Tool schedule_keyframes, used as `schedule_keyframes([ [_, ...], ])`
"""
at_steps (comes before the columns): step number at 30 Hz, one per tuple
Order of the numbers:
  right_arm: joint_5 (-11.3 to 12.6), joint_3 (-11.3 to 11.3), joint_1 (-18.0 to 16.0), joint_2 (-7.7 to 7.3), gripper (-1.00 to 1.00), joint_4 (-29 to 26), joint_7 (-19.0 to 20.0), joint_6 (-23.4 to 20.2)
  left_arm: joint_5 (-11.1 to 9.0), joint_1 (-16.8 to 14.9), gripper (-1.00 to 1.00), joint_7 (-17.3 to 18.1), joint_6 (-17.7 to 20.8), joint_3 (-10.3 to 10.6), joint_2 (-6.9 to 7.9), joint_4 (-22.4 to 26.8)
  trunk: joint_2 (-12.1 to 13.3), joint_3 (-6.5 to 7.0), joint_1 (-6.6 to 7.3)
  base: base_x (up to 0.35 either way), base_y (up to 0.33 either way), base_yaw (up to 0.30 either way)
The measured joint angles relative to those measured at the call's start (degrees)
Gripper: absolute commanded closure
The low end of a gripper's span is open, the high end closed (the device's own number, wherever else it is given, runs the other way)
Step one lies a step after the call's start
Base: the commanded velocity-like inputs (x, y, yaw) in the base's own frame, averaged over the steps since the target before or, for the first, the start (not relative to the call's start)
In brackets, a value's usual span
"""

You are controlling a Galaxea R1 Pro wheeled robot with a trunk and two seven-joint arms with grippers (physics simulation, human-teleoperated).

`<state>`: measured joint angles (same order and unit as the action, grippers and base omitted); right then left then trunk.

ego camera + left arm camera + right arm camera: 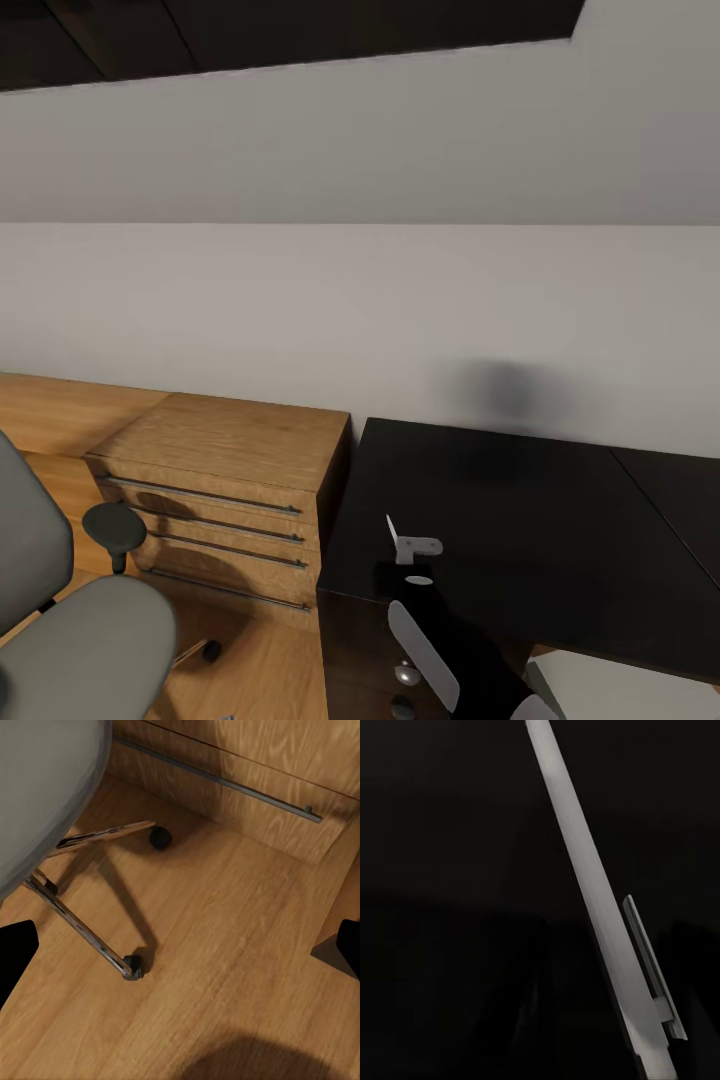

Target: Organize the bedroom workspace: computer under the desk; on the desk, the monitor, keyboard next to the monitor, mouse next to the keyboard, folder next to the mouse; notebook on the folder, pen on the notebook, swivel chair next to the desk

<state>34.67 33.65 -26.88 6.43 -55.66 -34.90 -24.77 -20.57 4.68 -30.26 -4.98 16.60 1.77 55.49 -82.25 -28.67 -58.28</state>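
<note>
Right gripper (405,558) is black on black, so its fingers are basically impossible to pick out. Going by the pen (391,527) poking up off the arm's end above the worktop, it looks clenched on the pen, probably pinched near the clip end. In the right wrist cam the pen (592,900) runs as a white bar right across the lens w/ its clip showing, and everything around it is just dark. Makes sense to carry it this way: a thin, light thing held upright won't drag on the desk (520,520) before it's set down, and the pen is the last layer of the stack anyway.

Left gripper (180,952) is spread wide w/ nothing between the tips. One black fingertip (15,954) sits at each edge of its cam, hanging over the wooden floor (225,945) beside the chrome leg and caster (159,836) of the swivel chair (80,640). Prob just parked out of the way.

Further out, the wooden drawer chest (230,450) butts against the desk's left end, and the chair stands near it, cut off by the frame edge.

Hard to read: exact grip point on the pen, the pale slab (620,690) clipped at the bottom right corner, and a blurry dark smudge (505,390) on the wall – shadow, maybe.
</note>
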Motion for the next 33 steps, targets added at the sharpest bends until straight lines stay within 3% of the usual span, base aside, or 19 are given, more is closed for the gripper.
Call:
schedule_keyframes([
  [9, 0.41, -1.22, 0.00, -0.05, 1.00, -1.02, -0.04, -2.84, 0.00, 0.00, -1.00, 0.00, 0.00, 0.00, 0.00, 0.00, 0.00, 0.00, 0.00, 0.000, 0.000, 0.000],
  [33, 0.06, -1.24, 0.00, -0.07, 1.00, -0.88, -0.29, -2.86, 0.00, 0.00, -1.00, 0.00, 0.00, 0.00, 0.00, 0.00, 0.00, 0.00, 0.00, 0.000, 0.000, 0.000],
])
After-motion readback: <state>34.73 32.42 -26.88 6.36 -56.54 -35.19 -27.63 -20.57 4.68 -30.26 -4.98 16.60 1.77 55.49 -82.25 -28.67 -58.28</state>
